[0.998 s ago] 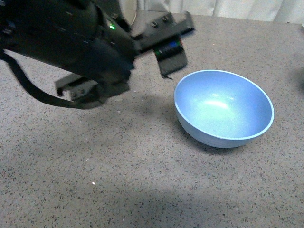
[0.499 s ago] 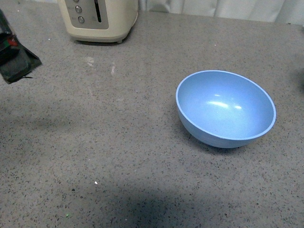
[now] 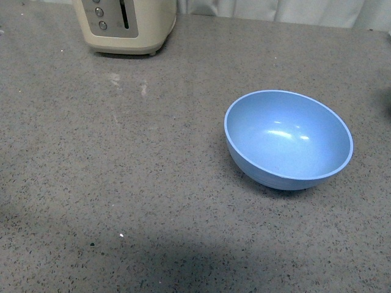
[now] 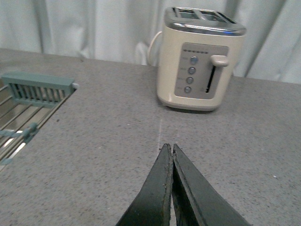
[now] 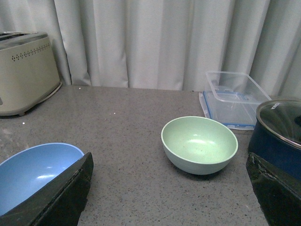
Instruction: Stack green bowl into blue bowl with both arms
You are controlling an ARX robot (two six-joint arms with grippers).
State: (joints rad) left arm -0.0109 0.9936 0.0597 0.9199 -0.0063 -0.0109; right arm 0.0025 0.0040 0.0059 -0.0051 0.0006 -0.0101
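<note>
Your left gripper (image 4: 170, 149) is clenched: its two dark fingers are pressed together along their length, with nothing between them. It hangs above bare surface (image 3: 122, 159) and points at the cream toaster (image 4: 200, 70), which stands at the far edge in front of the curtain. The marks above the toaster's four round buttons are too small to read.

Your right gripper (image 5: 169, 156) is released, its fingers spread wide and gripping nothing. The green bowl (image 5: 199, 145) shows in the gap ahead of them, upright on the surface and untouched, toward the far edge. It is near a clear container (image 5: 233, 96) with a blue-trimmed lid and just beside a dark blue pot (image 5: 280, 136) with a glass lid.

The blue bowl (image 3: 287, 139) sits upright and empty, well apart from the toaster. In the right wrist view one finger crosses in front of its rim; you cannot tell whether they touch. A metal rack (image 4: 23, 122) lies off to one side of the left gripper.
</note>
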